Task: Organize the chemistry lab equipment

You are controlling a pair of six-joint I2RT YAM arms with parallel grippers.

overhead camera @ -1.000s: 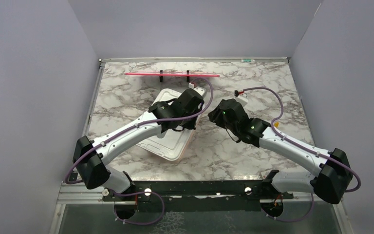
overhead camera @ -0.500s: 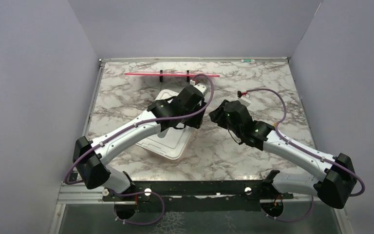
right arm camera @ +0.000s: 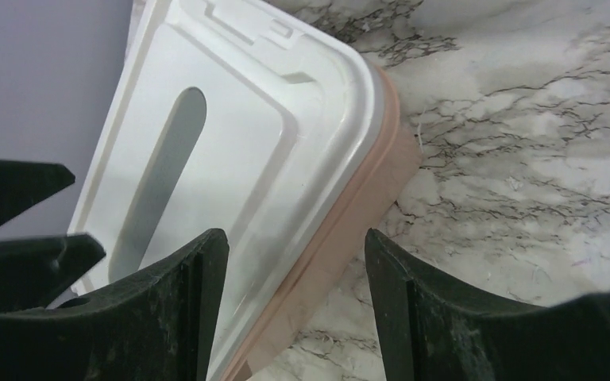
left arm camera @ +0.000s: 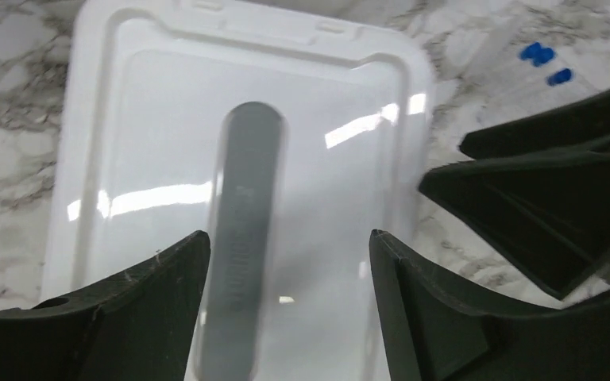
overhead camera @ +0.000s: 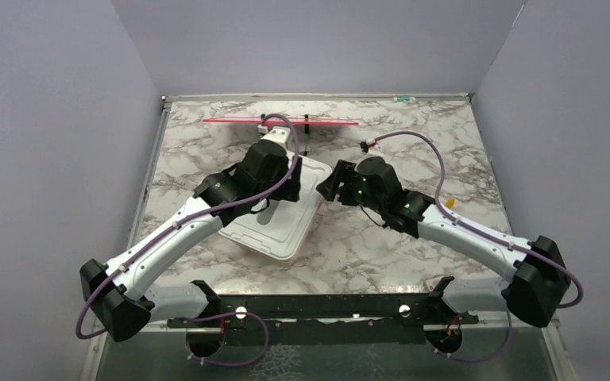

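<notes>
Chemistry lab equipment: only the blue-capped tubes (left arm camera: pixel 544 59) show. They lie on the bench (overhead camera: pixel 365 254) just off the tub's right side, close to the right gripper. The rest of the kit isn't in view, and I can't tell if it's inside.

Pink tub (right arm camera: pixel 345 214) sits mid-bench with its white lid (left arm camera: pixel 167 159) on.

Left gripper (left arm camera: pixel 286 242) is spread wide and empty, hanging over the lid's grey centre slot (left arm camera: pixel 242 214). Right gripper (right arm camera: pixel 294 238) is also spread and empty, over the tub's right edge. The two are near each other, apparently not touching.

Handling guess:
- **Tubes:** light, thin-walled, round and slick, so they'll roll and may crack if squeezed hard. Pinch across the barrel near the cap, low force.
- **Lid:** looks stiff and light. The slot or a rim edge is where to grip.
- **Risk:** arms colliding over the tub.
</notes>
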